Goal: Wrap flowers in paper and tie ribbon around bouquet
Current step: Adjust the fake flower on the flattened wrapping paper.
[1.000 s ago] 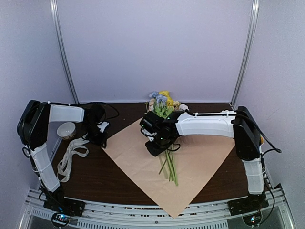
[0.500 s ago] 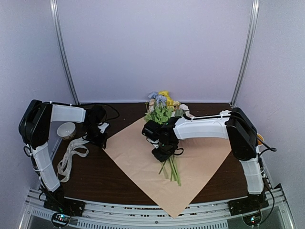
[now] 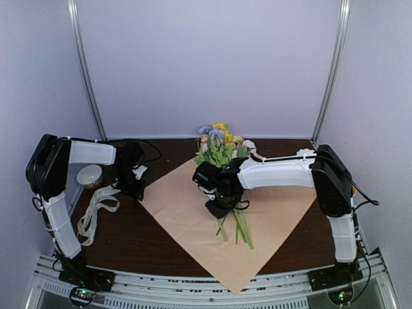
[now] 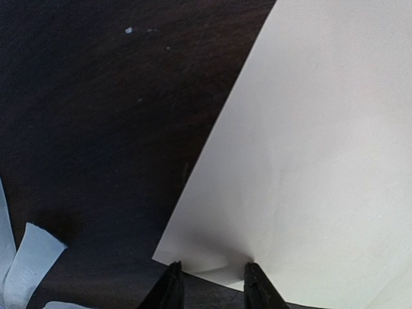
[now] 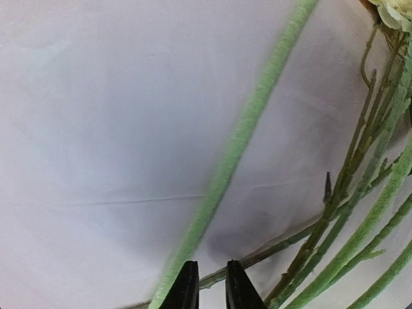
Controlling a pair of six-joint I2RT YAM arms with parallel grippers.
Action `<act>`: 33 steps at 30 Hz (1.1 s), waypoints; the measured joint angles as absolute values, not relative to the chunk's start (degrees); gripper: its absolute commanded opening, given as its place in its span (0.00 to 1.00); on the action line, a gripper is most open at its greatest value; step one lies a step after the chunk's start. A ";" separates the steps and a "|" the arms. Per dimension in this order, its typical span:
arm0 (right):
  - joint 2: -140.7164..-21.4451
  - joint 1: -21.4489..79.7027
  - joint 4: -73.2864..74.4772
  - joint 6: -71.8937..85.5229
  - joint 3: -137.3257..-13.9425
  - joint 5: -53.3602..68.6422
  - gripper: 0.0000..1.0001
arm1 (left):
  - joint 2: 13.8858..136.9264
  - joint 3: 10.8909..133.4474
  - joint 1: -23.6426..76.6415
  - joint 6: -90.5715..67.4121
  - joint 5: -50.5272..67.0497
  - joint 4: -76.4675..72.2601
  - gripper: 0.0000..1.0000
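On the dark table (image 3: 125,241) the paper (image 3: 183,215) is laid tan side up and turned like a diamond, presumably so that its corners can be folded inward. The flowers (image 3: 219,147) are laid along its far-to-near diagonal, with the blooms past the far corner and the stems fanned toward the middle. That placing would let a sleeve close round the stems and leave the blooms showing.

The right gripper (image 3: 221,207) is set low over the stems, just below the leaves. Its fingers (image 5: 188,288) are seen with only a narrow gap between them and a thin stem crossing at their tips. Whether anything is pinched cannot be told. The stems are judged to be under gathering or straightening there.

The left gripper (image 3: 133,187) is held at the sheet's left corner. Its fingers (image 4: 170,290) are partly apart with the corner between them and nothing clamped, so the sheet is probably being steadied or readied for folding.

The ribbon (image 3: 96,211) is left in loose loops at the table's left side, well apart from the flowers and near a small bowl (image 3: 89,175). No writing can be read: the ribbon is shown too small for lettering, and no brand is seen on the arms.
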State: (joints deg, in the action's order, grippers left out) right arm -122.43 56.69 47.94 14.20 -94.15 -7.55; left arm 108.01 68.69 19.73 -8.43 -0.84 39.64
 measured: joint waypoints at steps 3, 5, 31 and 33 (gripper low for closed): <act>-120.70 58.41 45.17 13.30 -92.60 -4.56 0.18 | 108.01 68.69 19.73 -8.43 -0.82 39.66 0.35; -120.44 59.02 44.34 13.23 -92.27 -3.62 0.17 | 108.01 68.69 19.73 -8.43 -0.82 39.64 0.35; -116.31 59.77 44.82 16.62 -86.28 -7.09 0.20 | 108.22 68.99 19.73 -8.43 -0.82 39.97 0.35; -111.50 59.77 43.20 17.98 -83.90 -6.37 0.20 | 108.18 68.99 19.73 -8.43 -0.82 39.97 0.35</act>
